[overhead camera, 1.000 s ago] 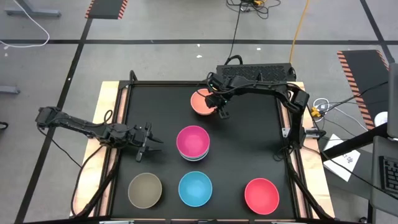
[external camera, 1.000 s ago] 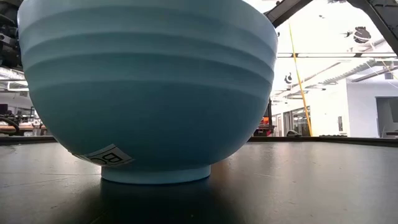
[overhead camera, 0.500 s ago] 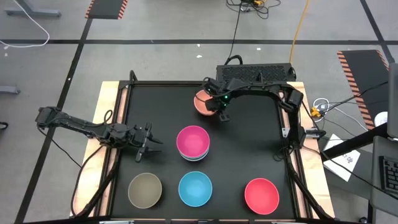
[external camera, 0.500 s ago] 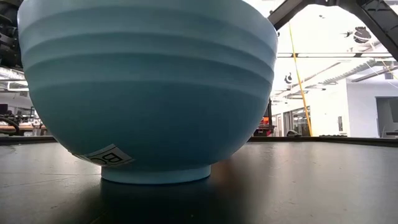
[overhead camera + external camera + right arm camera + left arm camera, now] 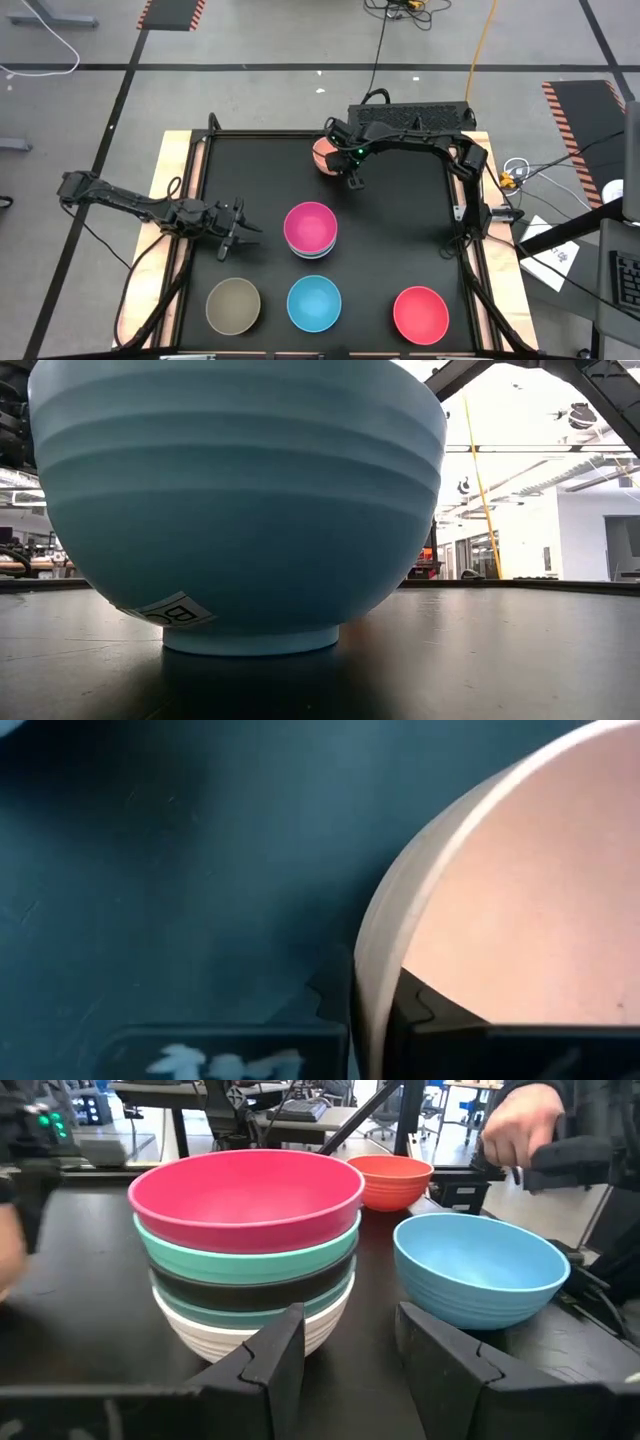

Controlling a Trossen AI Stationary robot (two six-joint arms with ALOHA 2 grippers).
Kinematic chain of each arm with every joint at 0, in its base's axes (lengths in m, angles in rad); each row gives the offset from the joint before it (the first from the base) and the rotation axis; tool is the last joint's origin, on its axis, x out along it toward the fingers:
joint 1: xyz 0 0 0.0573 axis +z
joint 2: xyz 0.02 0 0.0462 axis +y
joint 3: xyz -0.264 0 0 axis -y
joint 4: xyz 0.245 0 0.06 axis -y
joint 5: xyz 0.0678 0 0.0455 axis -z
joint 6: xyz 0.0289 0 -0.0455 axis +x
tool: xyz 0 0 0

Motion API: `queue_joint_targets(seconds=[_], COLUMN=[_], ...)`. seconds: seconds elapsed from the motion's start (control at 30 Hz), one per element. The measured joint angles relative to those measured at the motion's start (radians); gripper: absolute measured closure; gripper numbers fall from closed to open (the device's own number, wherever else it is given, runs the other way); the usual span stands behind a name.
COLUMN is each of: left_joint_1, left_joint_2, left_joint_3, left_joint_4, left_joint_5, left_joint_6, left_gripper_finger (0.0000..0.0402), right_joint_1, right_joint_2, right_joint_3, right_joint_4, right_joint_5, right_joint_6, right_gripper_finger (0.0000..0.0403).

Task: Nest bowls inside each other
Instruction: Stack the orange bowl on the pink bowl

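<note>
A peach-orange bowl (image 5: 324,156) sits at the table's far middle, with my right gripper (image 5: 347,168) shut on its rim and the arm covering part of it. A stack of bowls topped by a magenta one (image 5: 310,226) stands at the centre; in the left wrist view it shows magenta (image 5: 248,1195), teal, black and white (image 5: 215,1330) layers. Along the near edge stand an olive-brown bowl (image 5: 233,305), a light blue bowl (image 5: 314,302) and a red bowl (image 5: 420,313). My left gripper (image 5: 243,231) waits open, left of the stack, pointing at it. My right gripper has the peach-orange bowl's rim (image 5: 375,960) on the side toward the table's right, one finger (image 5: 440,1030) inside the bowl and one outside. The fingers come from above, pointing down. Whether the bowl's foot is on the table I cannot tell.
The light blue bowl (image 5: 240,510) fills the low view, foot on the black table top (image 5: 400,240). A person's hand (image 5: 515,1125) shows beyond the table's right side in the left wrist view. Free table lies right of the stack.
My right gripper has shut on the peach-orange bowl's rim. Its wrist has shifted slightly toward the far left, so that it covers more of the bowl. The left arm and the other bowls have kept still.
</note>
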Motion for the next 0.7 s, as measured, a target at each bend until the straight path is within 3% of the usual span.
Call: queue_joint_targets(seconds=[0.4,0.7], left_joint_1=[-0.068,-0.077], left_joint_2=[0.0,0.0], left_joint_3=[0.0,0.0], left_joint_4=[0.0,0.0], left_joint_5=[-0.01,-0.027], left_joint_6=[-0.001,-0.004], left_gripper_finger=[0.0241,0.0241], right_joint_1=[0.007,0.092], right_joint_2=[-0.031,-0.244], right_joint_3=[0.065,0.066], right_joint_4=[0.027,0.053], right_joint_5=[0.081,0.067], right_joint_6=[0.015,0.063], right_gripper_finger=[0.0402,0.0402])
